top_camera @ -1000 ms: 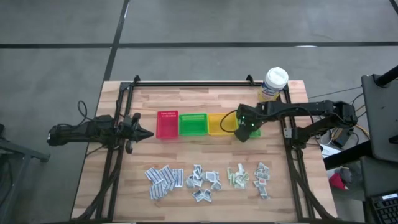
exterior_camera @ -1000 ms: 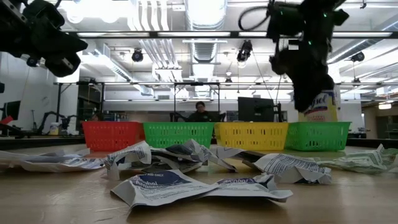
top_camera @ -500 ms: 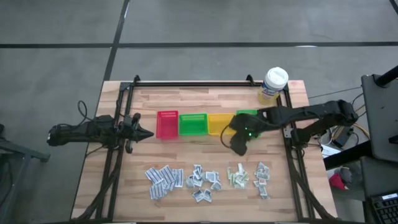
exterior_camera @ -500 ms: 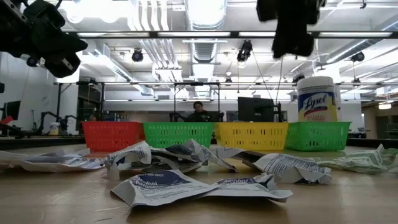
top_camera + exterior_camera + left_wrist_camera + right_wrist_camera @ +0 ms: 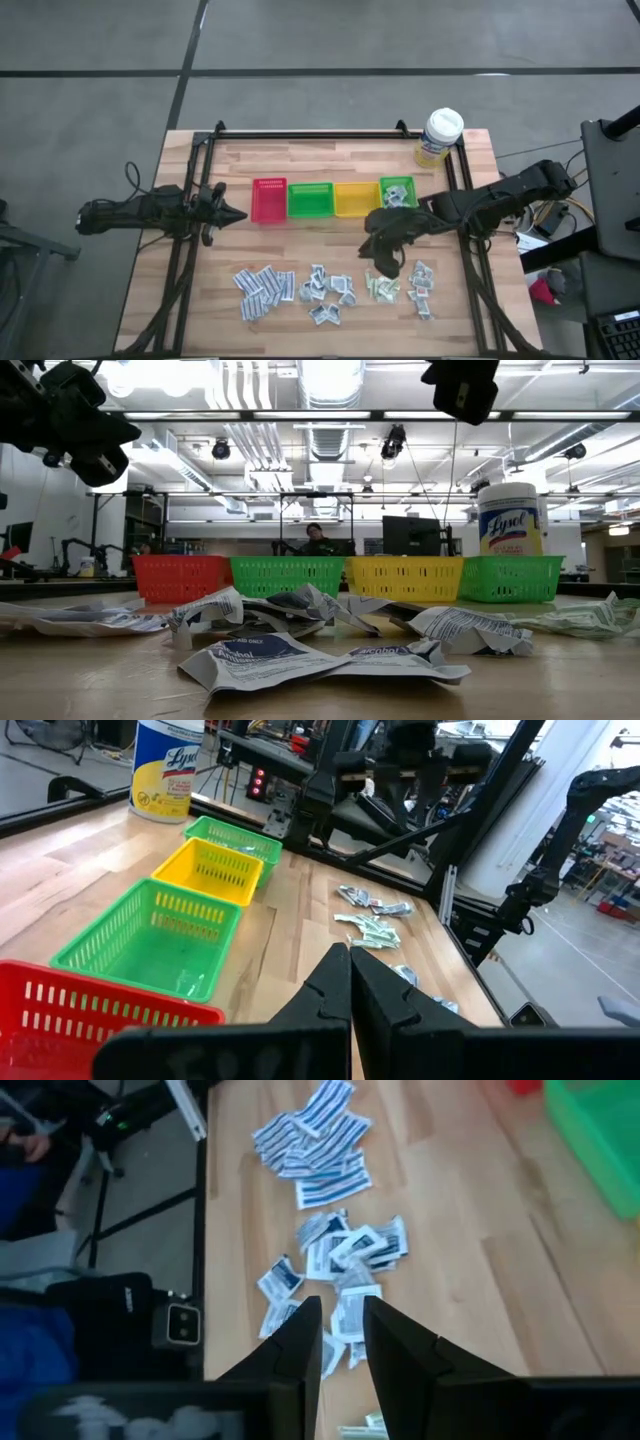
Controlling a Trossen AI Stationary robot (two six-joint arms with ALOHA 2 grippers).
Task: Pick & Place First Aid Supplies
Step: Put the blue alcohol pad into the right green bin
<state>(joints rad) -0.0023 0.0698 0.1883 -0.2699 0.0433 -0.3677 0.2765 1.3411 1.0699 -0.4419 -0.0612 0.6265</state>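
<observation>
"Lysol" can be read on the wipes tub at the table's far right corner. The first aid sachets are spread in a left-to-right row along the near edge. The right gripper is held above them, fingers slightly parted, nothing gripped. The left gripper is kept closed beside the red bin.

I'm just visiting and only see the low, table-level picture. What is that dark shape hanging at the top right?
Observer: Seen from above, it is the right gripper, hanging over the heap of pale green sachets.
Operator: Is it carrying anything?
Observer: No. Its own wrist view shows the fingers apart with nothing between them.
Operator: Is there anything inside those baskets?
Observer: The end green bin, the one nearest the wipes tub, already holds a few sachets.
</observation>
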